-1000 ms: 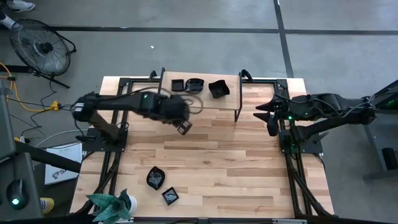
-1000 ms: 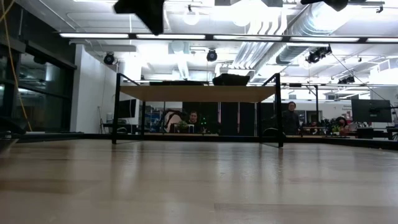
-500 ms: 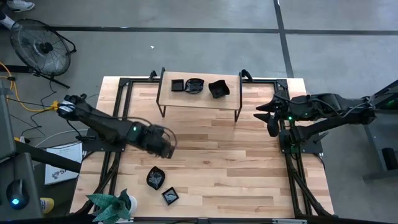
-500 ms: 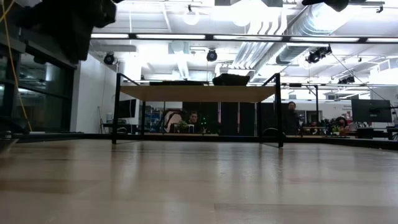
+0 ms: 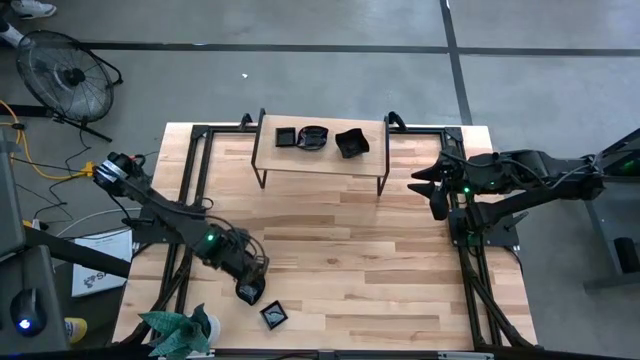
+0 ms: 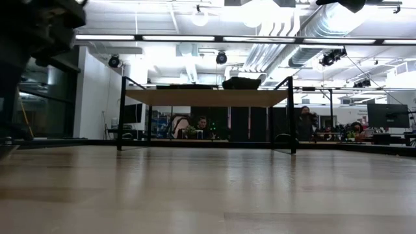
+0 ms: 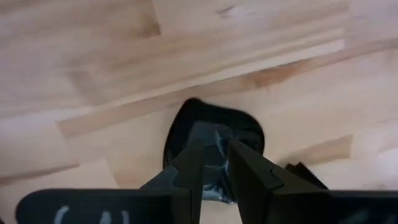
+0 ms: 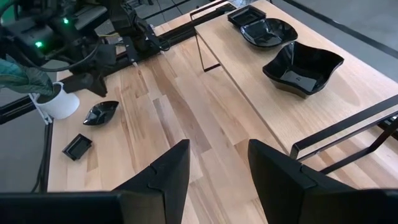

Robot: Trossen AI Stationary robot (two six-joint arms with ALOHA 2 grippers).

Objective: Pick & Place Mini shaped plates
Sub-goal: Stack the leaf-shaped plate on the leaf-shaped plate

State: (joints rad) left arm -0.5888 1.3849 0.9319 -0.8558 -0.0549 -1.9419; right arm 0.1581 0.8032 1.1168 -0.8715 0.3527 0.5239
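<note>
Jaws of the left gripper [image 7: 214, 163] are hanging slightly apart over a leaf-like plate [image 7: 214, 124], seemingly not gripping it, while the right gripper [image 8: 217, 163] is waiting open by the table's edge [image 5: 478, 170]

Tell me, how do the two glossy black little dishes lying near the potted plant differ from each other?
The leaf-like dish is rounded with pointed ends and a scooped bowl; the small rectangular dish is flat, straight-edged and shallow. The leaf-like dish lies directly under the left gripper, which hovers over it; the rectangular dish lies apart, nearer the table's front edge, with nothing above it. Both are glossy black and rest on the wooden table.
</note>
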